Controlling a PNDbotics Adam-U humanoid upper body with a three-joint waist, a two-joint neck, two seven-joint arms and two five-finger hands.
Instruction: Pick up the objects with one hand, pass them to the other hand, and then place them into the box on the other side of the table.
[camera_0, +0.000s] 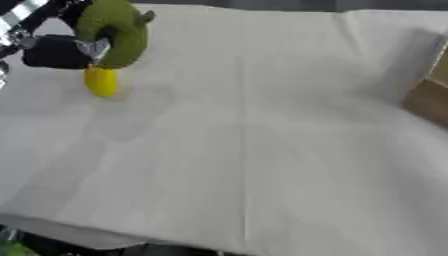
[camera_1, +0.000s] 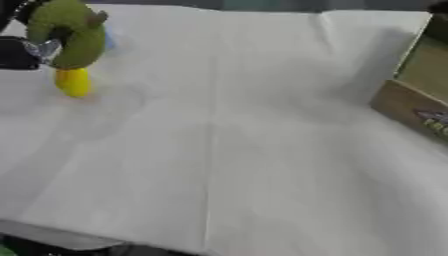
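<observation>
At the far left, the left hand (camera_0: 57, 50) grasps a green curved soft toy (camera_0: 115, 31) held above the white tabletop (camera_0: 245, 150), with a separate yellow piece on the table beyond it. At the right edge stands the cardboard box (camera_1: 418, 107), well apart from the toy.

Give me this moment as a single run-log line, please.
left hand: holding green toy above the white table, far left | right hand: not in view | box: right edge | handover: not yet done
</observation>
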